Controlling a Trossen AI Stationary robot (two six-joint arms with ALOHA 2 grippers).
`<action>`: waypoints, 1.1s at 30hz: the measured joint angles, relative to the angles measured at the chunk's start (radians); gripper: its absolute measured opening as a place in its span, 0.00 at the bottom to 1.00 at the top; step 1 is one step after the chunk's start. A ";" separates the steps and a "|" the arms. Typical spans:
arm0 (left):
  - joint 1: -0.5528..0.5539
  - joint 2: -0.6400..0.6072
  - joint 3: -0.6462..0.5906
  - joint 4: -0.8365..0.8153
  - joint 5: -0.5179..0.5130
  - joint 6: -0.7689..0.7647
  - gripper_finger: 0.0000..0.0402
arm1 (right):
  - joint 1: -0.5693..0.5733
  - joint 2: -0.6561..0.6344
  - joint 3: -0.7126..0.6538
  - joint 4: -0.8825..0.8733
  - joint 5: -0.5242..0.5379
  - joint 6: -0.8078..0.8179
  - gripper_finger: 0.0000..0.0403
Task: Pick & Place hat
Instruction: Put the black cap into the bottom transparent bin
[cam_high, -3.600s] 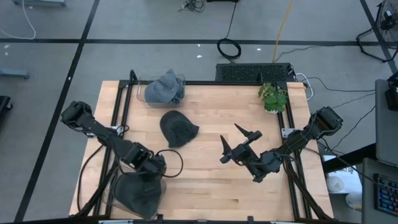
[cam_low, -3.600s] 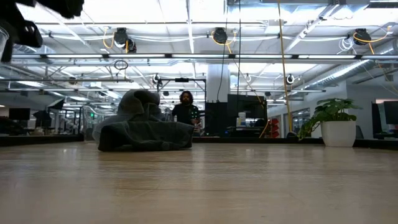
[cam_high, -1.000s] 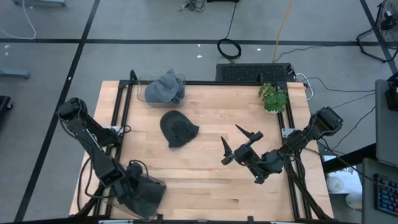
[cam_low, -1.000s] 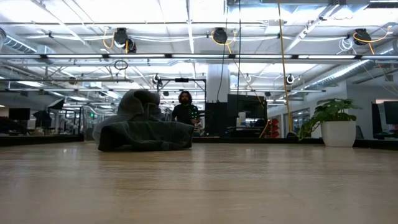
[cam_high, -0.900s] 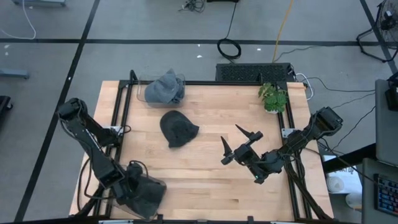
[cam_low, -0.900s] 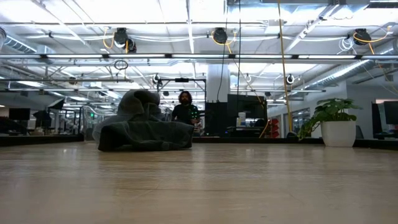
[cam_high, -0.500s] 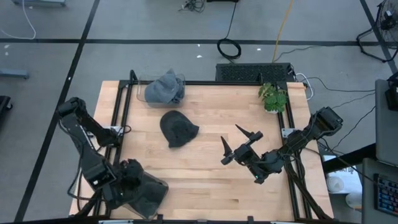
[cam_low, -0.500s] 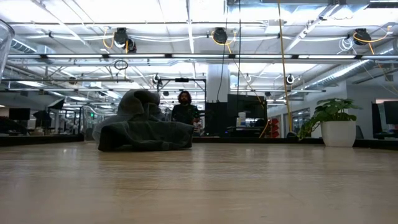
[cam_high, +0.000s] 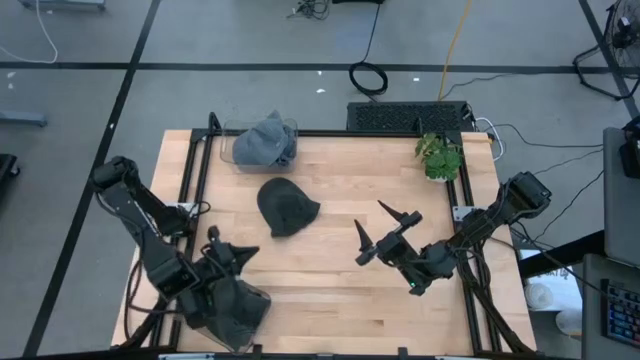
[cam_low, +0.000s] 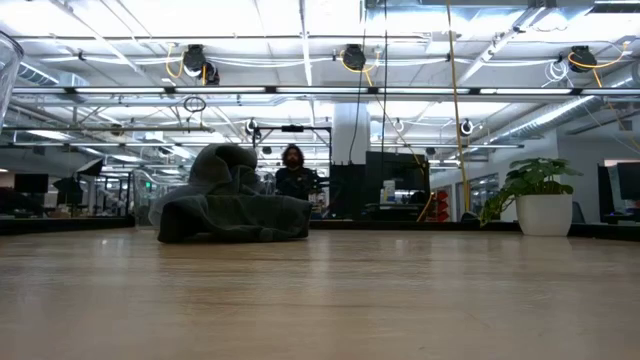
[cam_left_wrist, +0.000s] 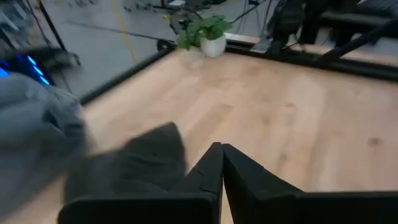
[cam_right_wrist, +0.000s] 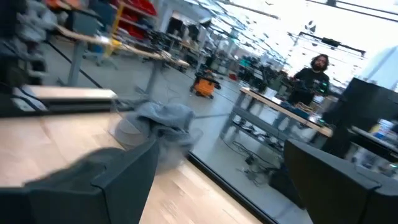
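A dark grey hat (cam_high: 288, 207) lies flat on the table's middle; the low view shows this hat (cam_low: 230, 205) too. A second dark hat (cam_high: 237, 311) lies at the near left corner. A blue-grey hat (cam_high: 265, 140) sits in a clear bin (cam_high: 225, 150) at the far left. My left gripper (cam_high: 236, 252) hangs shut above the corner hat's far edge, pointing toward the far right with nothing in it; its closed fingers (cam_left_wrist: 221, 163) show in the left wrist view. My right gripper (cam_high: 380, 226) hovers wide open right of the middle hat.
A small potted plant (cam_high: 439, 156) stands at the table's far right. A black frame rail (cam_high: 195, 170) runs along the left edge. Bare wood lies between the middle hat and my right gripper. A person (cam_low: 293, 172) sits in the room beyond the table.
My left gripper has risen off the corner hat and swung from pointing down to pointing nearly level toward the far right, rolling as it went. It stayed shut. The corner hat has stayed where it lay.
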 joint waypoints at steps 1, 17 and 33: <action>0.013 0.000 0.000 0.001 0.000 0.036 0.04 | 0.000 0.000 0.000 -0.009 -0.022 0.017 0.83; 0.144 -0.265 0.000 0.372 0.584 0.785 0.04 | -0.241 0.000 -0.001 -0.626 -0.801 0.697 0.83; 0.497 -0.672 -0.292 0.516 0.913 1.094 0.06 | -0.492 0.131 -0.001 -0.821 -1.164 1.114 0.83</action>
